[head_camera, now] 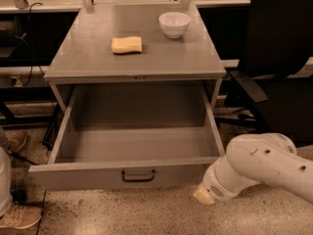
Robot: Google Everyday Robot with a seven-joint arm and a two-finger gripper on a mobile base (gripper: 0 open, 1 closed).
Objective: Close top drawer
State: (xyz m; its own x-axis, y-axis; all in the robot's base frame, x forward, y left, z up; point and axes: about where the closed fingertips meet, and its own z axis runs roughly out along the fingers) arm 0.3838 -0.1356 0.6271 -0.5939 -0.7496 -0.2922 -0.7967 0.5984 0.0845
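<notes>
Grey top drawer (83, 174) stands pulled far out. The end effector (204, 196) sits low beside its front's right end; wide or narrow cannot be told.

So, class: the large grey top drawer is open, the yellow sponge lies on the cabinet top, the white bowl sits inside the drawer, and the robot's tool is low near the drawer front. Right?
No: the camera view shows the white bowl on the grey cabinet top, near the yellow sponge; the large grey top drawer holds nothing. The tool is low by the drawer front's right end.
</notes>
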